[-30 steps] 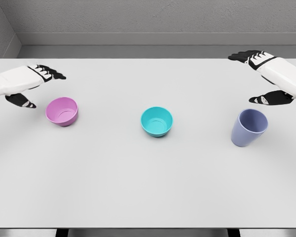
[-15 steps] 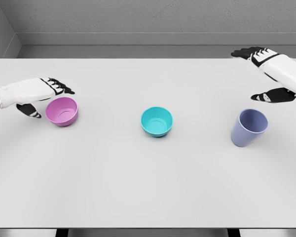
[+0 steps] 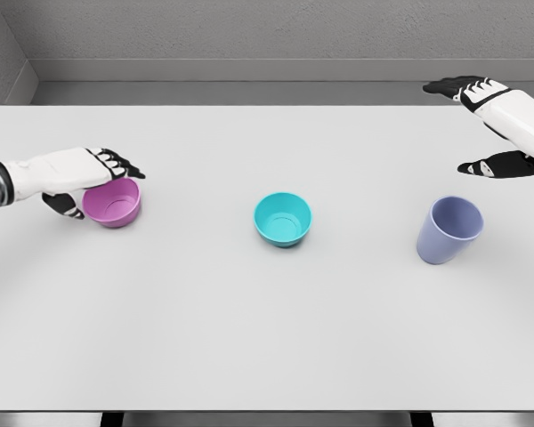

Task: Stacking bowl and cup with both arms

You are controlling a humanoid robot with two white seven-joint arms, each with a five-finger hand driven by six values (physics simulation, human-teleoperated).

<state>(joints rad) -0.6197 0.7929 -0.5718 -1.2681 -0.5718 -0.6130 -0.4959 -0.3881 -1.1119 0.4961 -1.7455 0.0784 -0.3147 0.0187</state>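
Observation:
A pink bowl (image 3: pixel 114 202) sits at the table's left, a teal bowl (image 3: pixel 283 218) in the middle, and a lavender cup (image 3: pixel 449 229) upright at the right. My left hand (image 3: pixel 98 189) reaches in low from the left. Its fingers (image 3: pixel 117 164) lie over the pink bowl's far left rim and its thumb (image 3: pixel 65 205) is against the near left side, still spread. My right hand (image 3: pixel 452 127) hovers open behind and to the right of the cup, apart from it, with its thumb (image 3: pixel 485 166) pointing left.
All three vessels stand on a white table (image 3: pixel 276 329), well apart from each other. A grey wall runs behind the far edge, and the near edge shows at the bottom of the view.
My left hand has dropped and slid right until it wraps the pink bowl's left rim. My right hand has drifted up and right, away from the cup. The vessels have not moved.

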